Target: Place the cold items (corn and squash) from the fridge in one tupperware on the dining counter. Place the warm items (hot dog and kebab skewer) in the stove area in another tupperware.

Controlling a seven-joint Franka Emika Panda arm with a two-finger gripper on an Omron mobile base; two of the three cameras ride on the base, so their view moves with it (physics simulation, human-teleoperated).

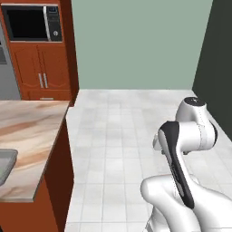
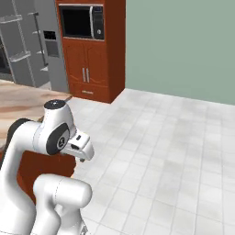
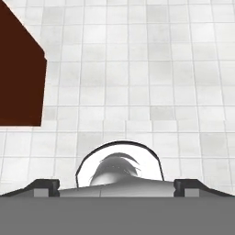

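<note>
My gripper (image 3: 117,187) is open; its two dark fingertips (image 3: 46,186) stand wide apart with nothing between them, pointing down at the white floor tiles. The arm is folded low over the base, beside the end of the dining counter (image 1: 31,131). On the counter's left edge lies a grey rimmed tupperware (image 1: 6,164), cut off by the frame. The grey fridge (image 2: 27,69) stands at the back left, its white shelves showing and a dark dispenser panel on one door. The corn, squash, hot dog, kebab skewer and stove area are out of view.
A red-brown cabinet (image 2: 89,69) with a built-in microwave (image 1: 31,22) stands beside the fridge. The counter's red-brown base (image 3: 18,69) is close on the hand's left. Open tiled floor (image 2: 170,147) stretches to the green wall ahead; a dark wall (image 1: 217,59) is on the right.
</note>
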